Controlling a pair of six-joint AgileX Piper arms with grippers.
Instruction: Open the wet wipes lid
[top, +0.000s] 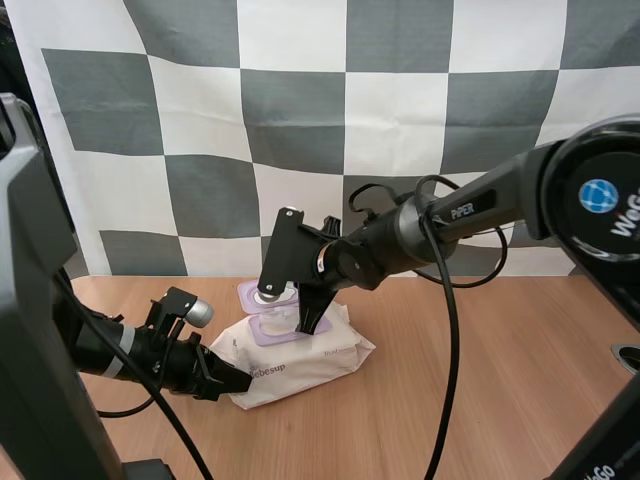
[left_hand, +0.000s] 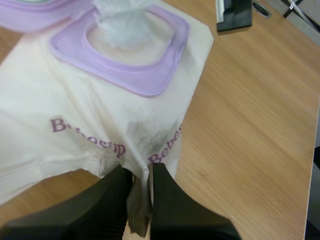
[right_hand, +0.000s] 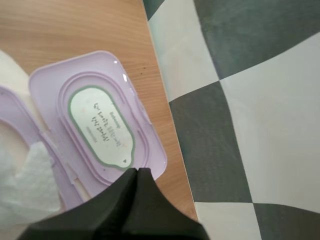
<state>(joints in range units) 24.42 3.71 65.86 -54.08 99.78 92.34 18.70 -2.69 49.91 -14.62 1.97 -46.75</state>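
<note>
My left gripper (left_hand: 141, 175) is at the near-left end of the pack of wet wipes (top: 310, 355), low over the wooden table (top: 500, 380). Its two black fingers (left_hand: 112, 200) are opening around the flat sealed edge of the pack, and a fold of the white wrapper is between the tips. The wrapper is wrinkled around this place, and purple letters are printed on it just beyond the fingers.

The pack lies on the table near the middle, between the two arms, with its long side going from near-left to far-right. On its top face sits a purple plastic frame (left_hand: 125, 82) with a rounded opening. A white wipe (left_hand: 122, 20) stands up, crumpled, out of this opening.

My right gripper (right_hand: 136, 172) hangs over the right side of the frame, pointing down. Its fingers lie together as one dark wedge and hold nothing. The tip is near the right end of the frame; I cannot tell whether it touches the plastic.

The lid is already open. It is folded back behind the pack, toward the far edge of the table, with its inner side up. On this inner side is a white oval label (right_hand: 102, 125) with a green border.
</note>
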